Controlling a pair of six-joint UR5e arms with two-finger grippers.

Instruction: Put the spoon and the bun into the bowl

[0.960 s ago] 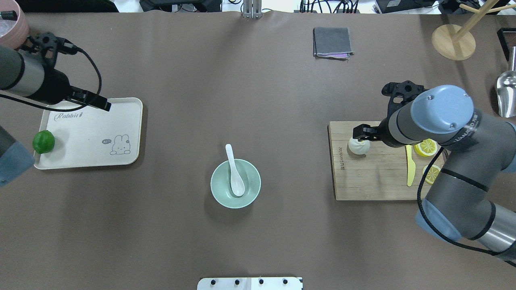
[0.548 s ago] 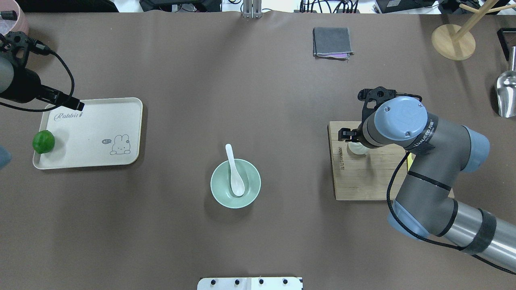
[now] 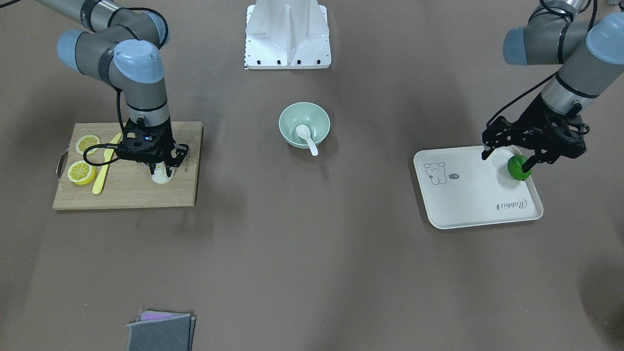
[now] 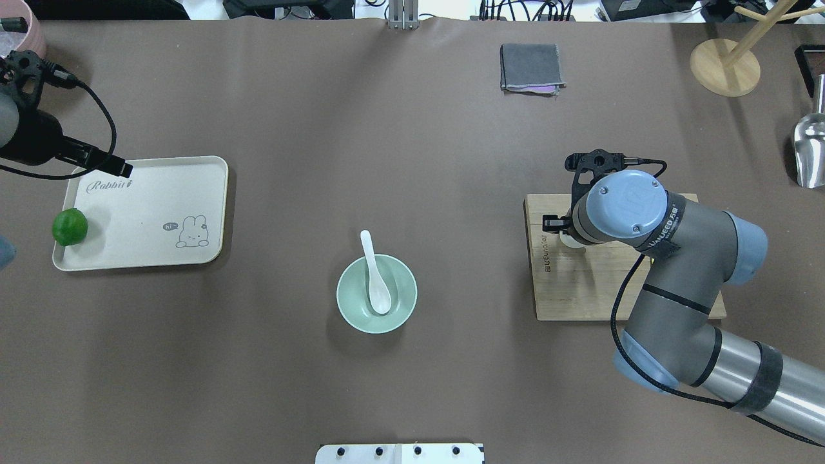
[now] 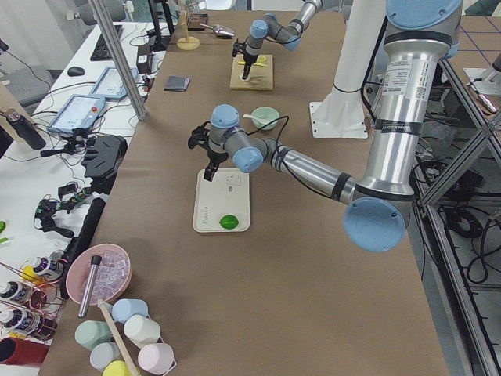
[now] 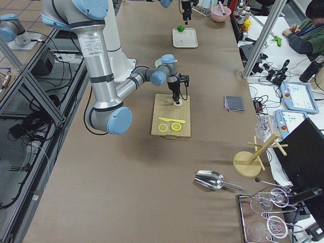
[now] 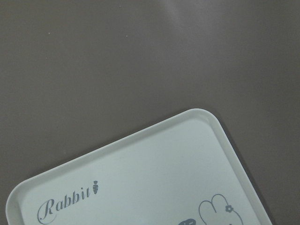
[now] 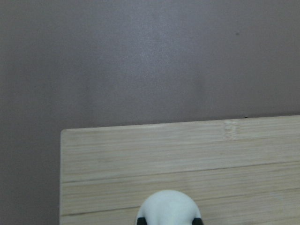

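Note:
The white spoon (image 4: pixel 376 277) lies in the mint-green bowl (image 4: pixel 345 303) at the table's middle, its handle sticking out over the far rim; it also shows in the front view (image 3: pixel 306 135). The white bun (image 3: pixel 163 177) rests on the wooden cutting board (image 3: pixel 126 195). My right gripper (image 3: pixel 161 170) stands straight down over the bun with its fingers closed in against both sides; the right wrist view shows the bun (image 8: pixel 168 206) between two black fingertips (image 8: pixel 139 221). My left gripper (image 3: pixel 507 160) hangs open and empty above the tray's corner.
A cream rabbit tray (image 4: pixel 148 251) holds a green lime (image 4: pixel 69 227). Lemon slices (image 3: pixel 82 172) and a yellow knife (image 3: pixel 104 170) lie on the board. A folded grey cloth (image 4: pixel 531 66), a wooden stand (image 4: pixel 724 67) and a metal scoop (image 4: pixel 809 154) sit at the far side.
My right gripper came down around the bun. My left arm drew back to the left, still over the tray's edge.

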